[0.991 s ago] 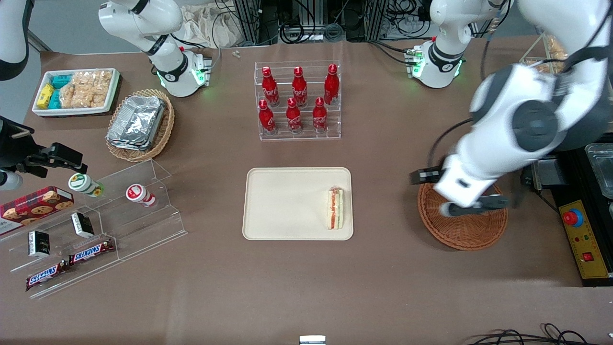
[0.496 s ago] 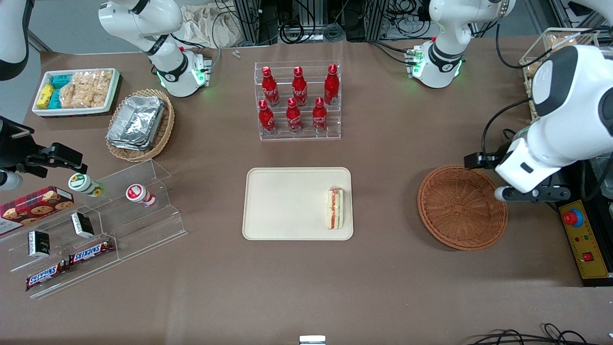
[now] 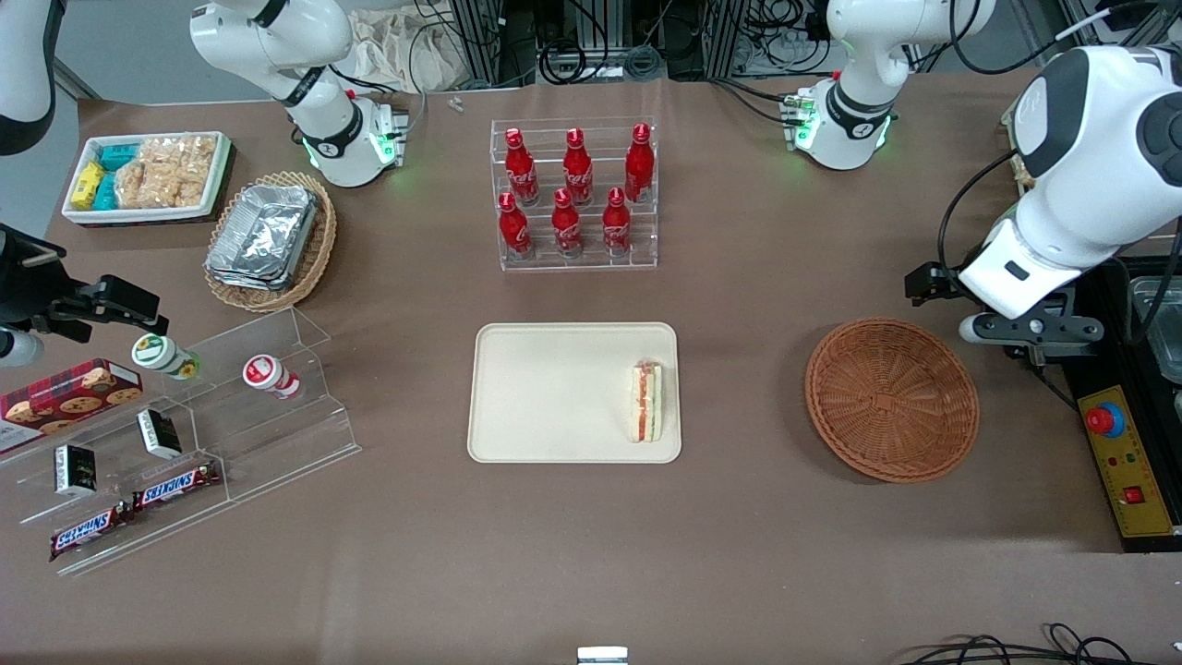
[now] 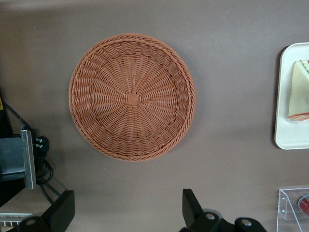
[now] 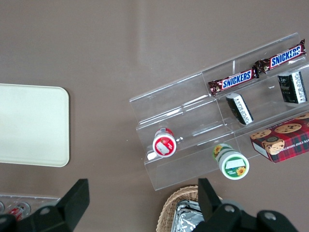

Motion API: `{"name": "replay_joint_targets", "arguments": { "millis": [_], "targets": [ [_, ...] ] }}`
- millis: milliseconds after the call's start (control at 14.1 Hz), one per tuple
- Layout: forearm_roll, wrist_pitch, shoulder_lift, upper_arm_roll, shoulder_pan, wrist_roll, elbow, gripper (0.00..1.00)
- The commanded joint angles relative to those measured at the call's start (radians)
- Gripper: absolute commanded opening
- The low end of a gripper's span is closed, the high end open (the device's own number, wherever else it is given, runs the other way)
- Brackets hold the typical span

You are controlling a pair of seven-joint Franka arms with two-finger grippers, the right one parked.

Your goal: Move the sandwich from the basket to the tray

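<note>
Brown covering spans the bench [image 3: 739, 305]. At centre frame the sandwich [image 3: 646, 402] lies on the tray [image 3: 554, 392], at its edge nearest the empty basket [image 3: 891, 399]. At right, the pincer [image 3: 1030, 344] hangs open, holding nothing, beside the basket's rim.

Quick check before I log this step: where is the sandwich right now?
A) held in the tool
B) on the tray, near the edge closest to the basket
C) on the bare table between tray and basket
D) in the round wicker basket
B. The sandwich lies on the tray by the edge nearest the basket, which holds nothing; the open tool hovers empty above the table beside the basket.
</note>
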State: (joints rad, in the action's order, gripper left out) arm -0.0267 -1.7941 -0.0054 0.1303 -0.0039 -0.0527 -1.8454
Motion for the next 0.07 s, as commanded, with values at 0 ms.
{"name": "replay_joint_targets", "arguments": {
  "millis": [0],
  "targets": [
    [0.01,0.079,0.042,-0.014,-0.015,0.037,0.098,1.0]
  ]
}}
